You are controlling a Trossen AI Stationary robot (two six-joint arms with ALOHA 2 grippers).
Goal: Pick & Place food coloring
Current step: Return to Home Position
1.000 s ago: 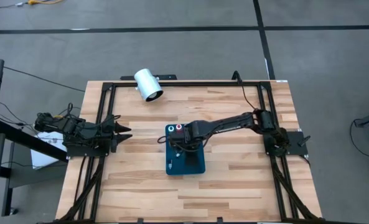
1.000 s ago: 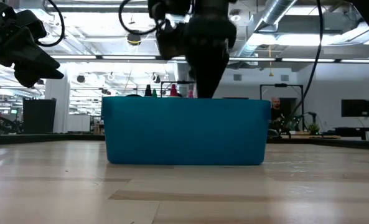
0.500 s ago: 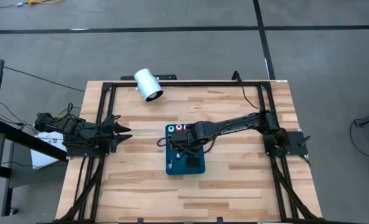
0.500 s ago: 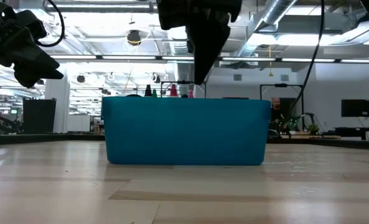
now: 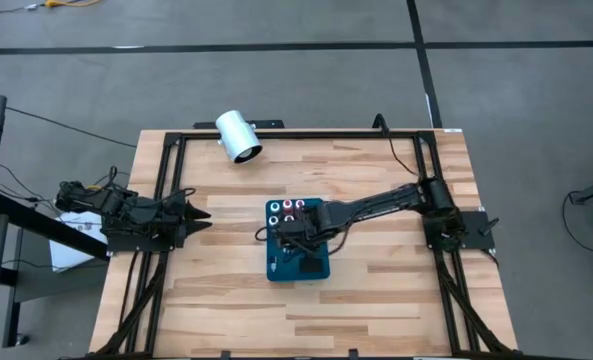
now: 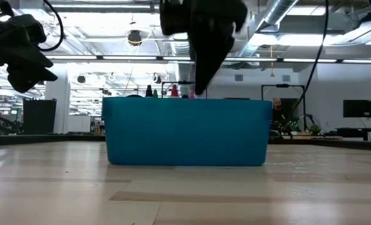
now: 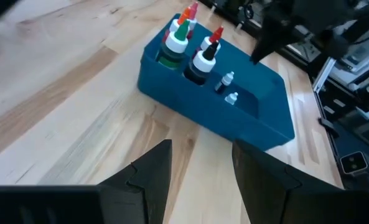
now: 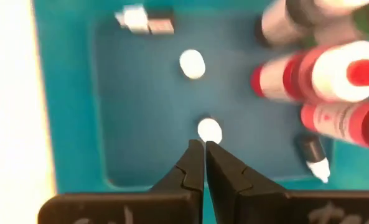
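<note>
Out at the worktop's (image 5: 376, 300) left edge, the left gripper (image 5: 198, 212) sits parked above the frame rail, clear of everything. Its own wrist camera shows the two dark fingers (image 7: 148, 177) partly open with nothing between them. At the far edge a white cylinder (image 5: 239, 136) lies on its side, well apart from the action. Centre stage is the blue bin (image 5: 316, 270) with the food coloring (image 5: 288, 209) inside it. The taller bottles with red and green tips stand bunched at the bin's far end (image 7: 190, 43), just poking over the rim in the low view (image 6: 172, 91). Nearer the middle, two tiny white-capped bottles (image 7: 229, 88) stand upright on the bin floor. The right wrist view picks up one more lying flat by a wall (image 8: 144, 20) and a dark one with a white tip lying close to the red bottles (image 8: 313, 158). Over to the right, the arm stretches in from its base at the right edge. The right gripper (image 5: 292, 238) hangs directly over the bin, above the rim and touching nothing. Its fingers are pressed tight together (image 8: 204, 152), carrying nothing, pointing down at one of the little white caps (image 8: 210, 130).
</note>
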